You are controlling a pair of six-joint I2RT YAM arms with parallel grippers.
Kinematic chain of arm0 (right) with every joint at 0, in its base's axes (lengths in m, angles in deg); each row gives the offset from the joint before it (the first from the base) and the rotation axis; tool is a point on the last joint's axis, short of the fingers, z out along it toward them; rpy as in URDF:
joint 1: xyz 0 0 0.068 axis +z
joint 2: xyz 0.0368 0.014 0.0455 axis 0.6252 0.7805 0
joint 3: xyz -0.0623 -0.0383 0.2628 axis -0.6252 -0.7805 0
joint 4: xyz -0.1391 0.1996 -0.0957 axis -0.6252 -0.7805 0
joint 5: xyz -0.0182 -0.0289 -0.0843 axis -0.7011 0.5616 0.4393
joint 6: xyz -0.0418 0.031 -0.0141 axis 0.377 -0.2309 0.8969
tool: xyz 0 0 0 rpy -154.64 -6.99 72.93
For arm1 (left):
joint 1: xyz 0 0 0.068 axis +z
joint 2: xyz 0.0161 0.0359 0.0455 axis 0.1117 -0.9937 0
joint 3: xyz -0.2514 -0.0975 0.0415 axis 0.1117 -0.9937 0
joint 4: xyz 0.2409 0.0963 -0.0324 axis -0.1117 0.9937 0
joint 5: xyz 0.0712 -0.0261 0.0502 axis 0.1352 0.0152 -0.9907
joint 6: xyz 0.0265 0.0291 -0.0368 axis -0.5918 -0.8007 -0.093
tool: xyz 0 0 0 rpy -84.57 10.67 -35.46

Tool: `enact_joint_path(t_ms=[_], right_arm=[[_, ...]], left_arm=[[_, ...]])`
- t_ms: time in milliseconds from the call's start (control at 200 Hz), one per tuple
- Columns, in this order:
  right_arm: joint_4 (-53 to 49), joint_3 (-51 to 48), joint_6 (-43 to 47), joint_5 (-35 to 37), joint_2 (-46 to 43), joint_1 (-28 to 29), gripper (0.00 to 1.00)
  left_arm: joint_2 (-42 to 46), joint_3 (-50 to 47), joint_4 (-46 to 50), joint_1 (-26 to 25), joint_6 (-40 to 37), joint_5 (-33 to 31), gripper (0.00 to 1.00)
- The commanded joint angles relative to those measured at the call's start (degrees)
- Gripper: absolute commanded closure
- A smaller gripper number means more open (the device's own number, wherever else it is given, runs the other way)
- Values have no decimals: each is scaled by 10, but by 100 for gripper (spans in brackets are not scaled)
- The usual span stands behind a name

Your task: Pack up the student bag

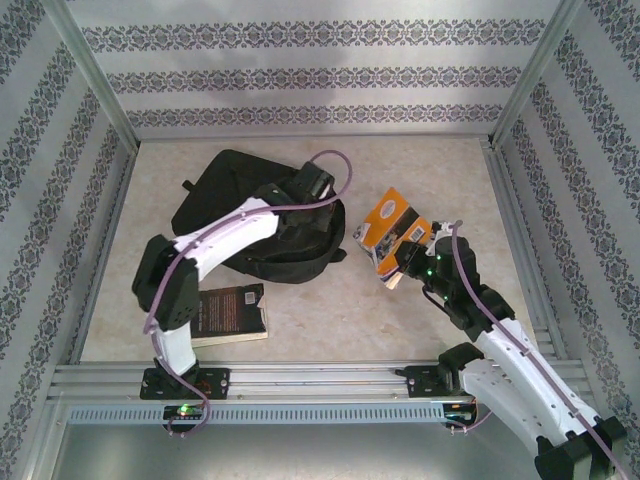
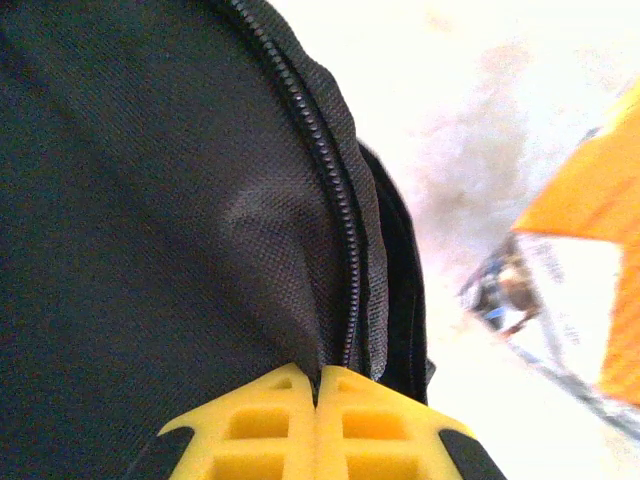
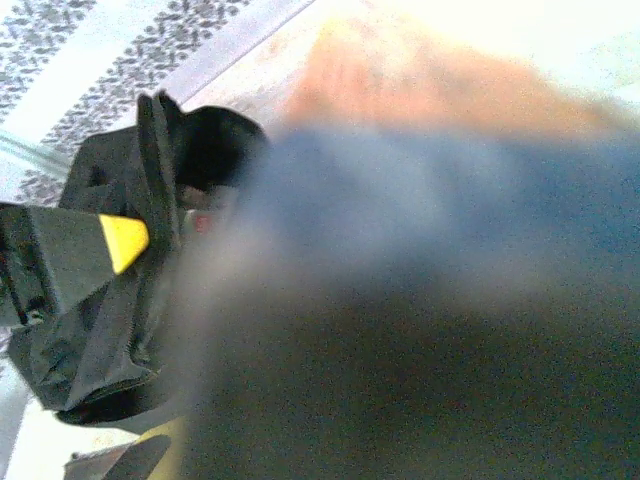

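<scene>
Top external view: the bag (image 1: 235,215), a large black soft backpack with a rounded outline, lies flat on the pale, mottled desk (image 1: 330,330), left of centre and toward the far side. The white left arm (image 1: 215,245) reaches over it. Its inside cannot be seen. Left wrist view: the bag's cloth is a fine, matte weave, crossed by a ribbed black zipper (image 2: 335,190) that curves down to the left jaws. Those jaws, with yellow gridded fingers (image 2: 265,430), are pressed together and pinch a puckered fold of the cloth just beside the zipper. An orange book (image 1: 390,225), a thin rectangle with dark printed patches on its cover, is held tilted above the desk just right of the bag. The right jaws clamp its near lower edge. In the right wrist view it is an orange and blue blur. A dark book (image 1: 230,312) with a flat black cover lies on the desk near the left arm's base, close to the bag.
</scene>
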Motion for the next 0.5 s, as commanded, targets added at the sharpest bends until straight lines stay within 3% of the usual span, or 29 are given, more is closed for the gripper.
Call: enact_joint_path(t_ms=[0, 280, 495], right_arm=[[86, 38, 0, -65, 1, -3, 100], [104, 75, -20, -128, 2, -3, 100], [189, 73, -161, -195, 94, -2, 100]], left_arm=[[44, -18, -38, 13, -5, 37, 100], [100, 24, 11, 46, -19, 79, 100], [104, 45, 24, 54, -16, 129, 100]])
